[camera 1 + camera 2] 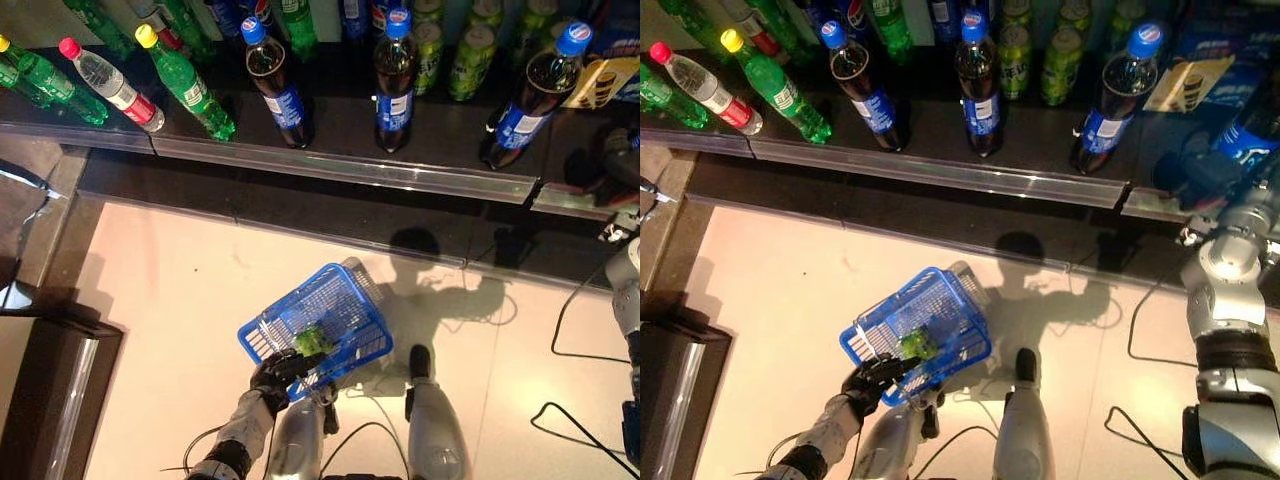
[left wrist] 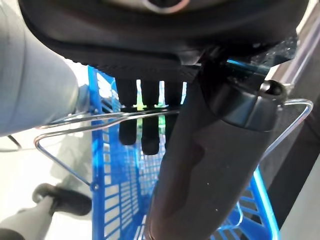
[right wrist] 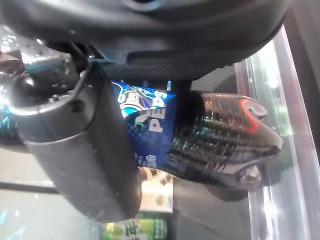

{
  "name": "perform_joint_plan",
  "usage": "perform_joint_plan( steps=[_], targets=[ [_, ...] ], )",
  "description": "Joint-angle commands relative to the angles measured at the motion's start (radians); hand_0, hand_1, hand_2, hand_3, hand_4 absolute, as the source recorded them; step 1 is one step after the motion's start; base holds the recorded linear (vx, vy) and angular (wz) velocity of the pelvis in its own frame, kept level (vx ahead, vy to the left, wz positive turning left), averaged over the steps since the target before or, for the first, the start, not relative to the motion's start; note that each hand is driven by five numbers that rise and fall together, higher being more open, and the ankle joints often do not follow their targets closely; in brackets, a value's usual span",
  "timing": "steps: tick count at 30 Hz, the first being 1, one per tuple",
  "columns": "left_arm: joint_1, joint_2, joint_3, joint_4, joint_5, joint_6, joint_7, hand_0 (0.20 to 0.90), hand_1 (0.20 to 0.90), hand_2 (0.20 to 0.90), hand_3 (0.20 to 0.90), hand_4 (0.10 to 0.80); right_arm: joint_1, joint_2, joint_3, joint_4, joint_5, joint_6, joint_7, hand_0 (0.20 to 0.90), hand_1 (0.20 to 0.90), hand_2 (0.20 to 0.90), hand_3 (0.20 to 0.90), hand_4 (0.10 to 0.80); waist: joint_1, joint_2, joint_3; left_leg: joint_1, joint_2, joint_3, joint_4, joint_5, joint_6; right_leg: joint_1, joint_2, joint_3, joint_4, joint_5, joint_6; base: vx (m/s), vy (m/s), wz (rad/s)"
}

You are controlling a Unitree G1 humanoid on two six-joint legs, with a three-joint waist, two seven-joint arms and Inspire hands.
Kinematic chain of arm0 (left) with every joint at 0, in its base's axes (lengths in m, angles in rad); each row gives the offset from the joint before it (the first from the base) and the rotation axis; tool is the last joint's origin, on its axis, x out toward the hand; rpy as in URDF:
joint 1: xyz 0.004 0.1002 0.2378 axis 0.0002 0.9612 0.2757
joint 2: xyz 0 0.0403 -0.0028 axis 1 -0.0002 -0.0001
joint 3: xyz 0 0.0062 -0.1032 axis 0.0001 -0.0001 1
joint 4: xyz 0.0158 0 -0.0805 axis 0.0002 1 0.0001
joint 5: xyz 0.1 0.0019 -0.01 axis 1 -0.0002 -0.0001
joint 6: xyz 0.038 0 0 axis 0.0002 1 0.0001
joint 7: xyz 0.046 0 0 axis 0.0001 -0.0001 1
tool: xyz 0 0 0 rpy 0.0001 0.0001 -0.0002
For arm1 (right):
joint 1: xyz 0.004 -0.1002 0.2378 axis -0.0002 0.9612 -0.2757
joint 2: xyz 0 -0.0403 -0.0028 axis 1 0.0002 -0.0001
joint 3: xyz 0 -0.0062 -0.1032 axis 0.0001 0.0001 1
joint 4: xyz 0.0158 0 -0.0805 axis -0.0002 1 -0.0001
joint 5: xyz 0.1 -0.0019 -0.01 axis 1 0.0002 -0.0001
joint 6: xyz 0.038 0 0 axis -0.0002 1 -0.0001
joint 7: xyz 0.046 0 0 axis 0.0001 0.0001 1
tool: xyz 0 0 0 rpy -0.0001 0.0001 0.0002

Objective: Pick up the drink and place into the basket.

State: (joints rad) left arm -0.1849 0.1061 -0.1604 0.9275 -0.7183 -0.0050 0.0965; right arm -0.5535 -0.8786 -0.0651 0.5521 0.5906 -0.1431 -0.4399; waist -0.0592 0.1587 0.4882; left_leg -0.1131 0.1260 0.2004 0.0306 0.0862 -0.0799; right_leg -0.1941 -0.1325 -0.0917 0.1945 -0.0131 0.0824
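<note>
Seen from the head, at 6 o'clock: left hand (image 1: 280,372), clenched on the thin wire handle (image 2: 150,114) of a blue basket (image 1: 335,300). Confirmed in the left wrist view: fingers (image 2: 142,132) hooked over the wire, thumb lying across beside them, blue mesh wall just past the fingertips. Basket hanging tilted above the pale floor (image 1: 180,300), open side turned up toward 12 o'clock. Inside it, close to the handle end, a small green item (image 1: 312,340); impossible to say what kind. At 3 o'clock in the right eye view: right hand (image 1: 1203,177), up at the shelf edge and wrapped round the drink (image 1: 1243,138), a dark cola bottle with a blue label. Shown closer in the right wrist view: thumb on one side of the label, fingers on the far side, dark ribbed base of the bottle (image 3: 220,135) sticking out beyond the grasp, clear shelf rail (image 3: 272,150) just beside it. So: drink held in the right hand at shelf level, well apart from the basket and not in it. Across 12 o'clock, a dark shelf (image 1: 340,130) behind a clear front rail, carrying upright cola bottles (image 1: 395,85), green bottles (image 1: 185,80) leaning toward 10 o'clock, one clear bottle with a red cap (image 1: 110,80), and green cans (image 1: 470,55) farther back.
</note>
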Motion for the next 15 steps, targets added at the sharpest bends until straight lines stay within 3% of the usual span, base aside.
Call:
perform_joint_plan(
  steps=[1, 8, 12, 15],
  targets=[
    [0.155, 0.187, 0.012, 0.048, 0.065, -0.022, 0.028, 0.3, 0.3, 0.3, 0.2, 0.1, 0.007, -0.024, -0.122, -0.201, -0.068, -0.196, -0.052, 0.3, 0.3, 0.3, 0.2, 0.1, 0.003, -0.133, -0.228, 0.027, 0.043, 0.002, 0.062, -0.027, -0.043, 0.09, -0.051, -0.03, -0.096, 0.036, -0.011, 0.114, 0.018, 0.05],
    [0.193, 0.182, 0.048, 0.086, 0.09, -0.023, 0.011, 0.3, 0.3, 0.3, 0.2, 0.1, 0.132, 0.04, -0.17, -0.329, -0.112, -0.205, -0.057, 0.3, 0.3, 0.3, 0.2, 0.1, -0.006, -0.158, -0.294, 0.085, 0.043, 0.012, 0.025, -0.034, -0.038, 0.146, -0.053, -0.023, -0.138, 0.049, 0.002, 0.084, 0.024, 0.01],
    [0.227, 0.165, 0.088, 0.06, 0.093, -0.047, 0.0, 0.3, 0.3, 0.3, 0.2, 0.1, 0.3, 0.172, -0.17, -0.479, -0.166, -0.181, 0.019, 0.3, 0.3, 0.3, 0.2, 0.1, -0.022, -0.166, -0.336, 0.127, 0.044, 0.025, -0.001, -0.038, -0.03, 0.178, -0.054, -0.015, -0.167, 0.062, 0.011, 0.102, 0.045, 0.01],
    [0.237, 0.159, 0.103, 0.012, 0.098, -0.067, -0.006, 0.3, 0.3, 0.3, 0.2, 0.1, 0.385, 0.221, -0.18, -0.514, -0.143, -0.172, 0.094, 0.3, 0.3, 0.3, 0.2, 0.1, -0.025, -0.17, -0.347, 0.138, 0.045, 0.03, -0.003, -0.043, -0.024, 0.189, -0.056, -0.014, -0.173, 0.064, 0.014, 0.049, 0.025, -0.01]
  ],
)
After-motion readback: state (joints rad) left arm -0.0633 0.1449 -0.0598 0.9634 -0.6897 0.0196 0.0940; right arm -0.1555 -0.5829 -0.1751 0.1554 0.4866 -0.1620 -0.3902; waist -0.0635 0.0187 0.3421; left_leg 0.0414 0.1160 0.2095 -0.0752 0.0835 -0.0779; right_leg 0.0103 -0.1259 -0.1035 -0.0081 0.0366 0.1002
